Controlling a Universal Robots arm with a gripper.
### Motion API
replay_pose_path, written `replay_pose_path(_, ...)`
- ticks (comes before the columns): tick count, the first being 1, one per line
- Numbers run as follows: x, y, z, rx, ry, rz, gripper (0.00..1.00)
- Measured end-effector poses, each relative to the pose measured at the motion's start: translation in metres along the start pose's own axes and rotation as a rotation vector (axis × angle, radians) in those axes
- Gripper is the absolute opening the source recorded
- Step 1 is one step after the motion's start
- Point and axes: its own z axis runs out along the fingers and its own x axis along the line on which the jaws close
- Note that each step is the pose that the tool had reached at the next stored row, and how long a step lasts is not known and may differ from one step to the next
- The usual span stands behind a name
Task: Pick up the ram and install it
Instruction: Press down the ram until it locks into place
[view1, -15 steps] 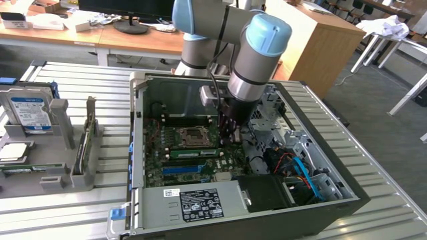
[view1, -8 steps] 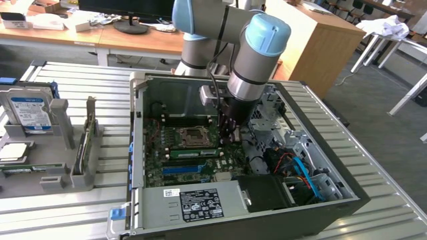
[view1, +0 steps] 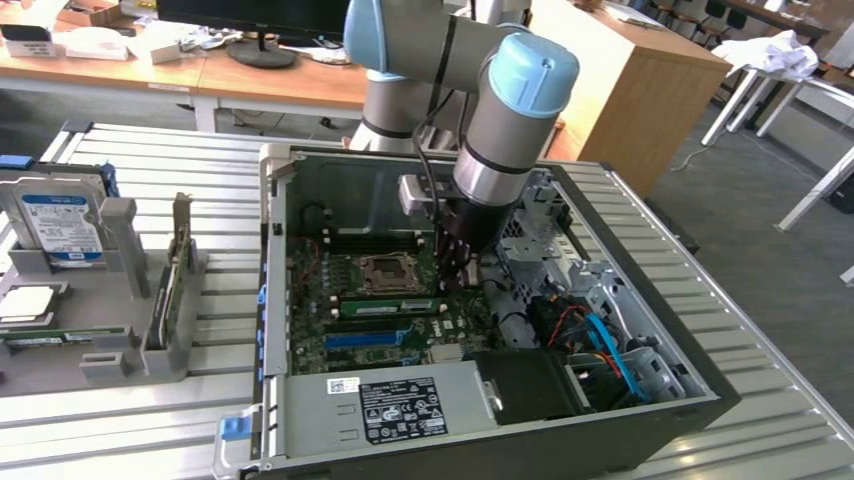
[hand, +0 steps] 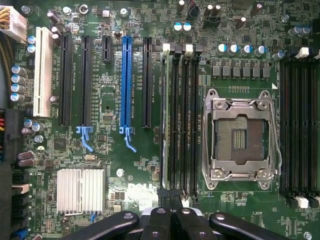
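The ram (view1: 387, 305) is a long green stick with dark chips. It stands on edge in a memory slot of the motherboard (view1: 350, 352), inside the open computer case (view1: 641, 420). In the wrist view the ram (hand: 163, 125) appears as a thin pale edge in the outermost black memory slot, the one beside the expansion slots. My gripper (view1: 461, 283) hangs low inside the case, just past the stick's end on the exterior view's right. Its black fingers (hand: 159, 222) are pressed together over the end of the memory slots, with nothing seen between them.
A CPU socket (hand: 240, 135) lies beside the memory slots, and a blue expansion slot (hand: 125, 82) on the other side. A power supply (view1: 387, 405) fills the case's near end, with cables (view1: 601, 335) at its right. A grey rack (view1: 114, 345) holds a hard drive (view1: 60, 225).
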Motion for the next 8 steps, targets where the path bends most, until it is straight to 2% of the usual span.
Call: replay_pose_path(8, 0.0001, -0.0001, 0.0031, 0.0016, 0.0, 0.0, 0.11)
